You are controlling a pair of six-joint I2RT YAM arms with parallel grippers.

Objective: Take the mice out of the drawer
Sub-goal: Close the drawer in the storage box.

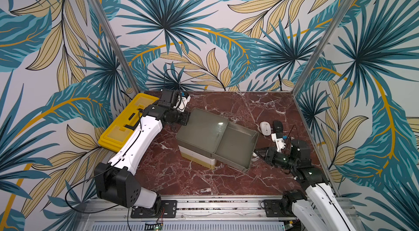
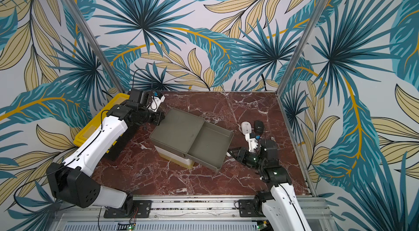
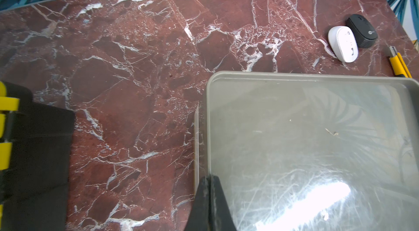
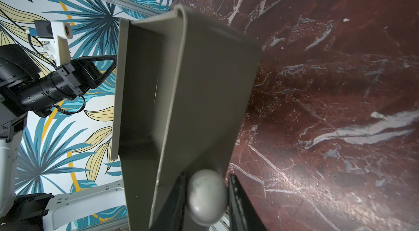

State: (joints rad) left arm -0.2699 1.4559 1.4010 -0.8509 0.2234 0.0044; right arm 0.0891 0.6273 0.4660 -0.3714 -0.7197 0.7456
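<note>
A white mouse (image 1: 265,127) and a black mouse (image 1: 277,125) lie side by side on the marble table, right of the drawer (image 1: 235,148); the left wrist view shows the same white mouse (image 3: 343,44) and black mouse (image 3: 362,30). The grey drawer stands pulled out, and I see nothing inside it. My right gripper (image 4: 207,175) is open around the drawer's round knob (image 4: 207,198), one finger touching it and the other a sliver away. My left gripper (image 3: 209,176) is shut and empty, its tip against the left top edge of the drawer unit (image 1: 201,130).
A yellow tool case (image 1: 127,123) lies at the left wall under my left arm. A yellow-black utility knife (image 3: 399,64) lies near the mice by the right wall. The walls close in on three sides of the table.
</note>
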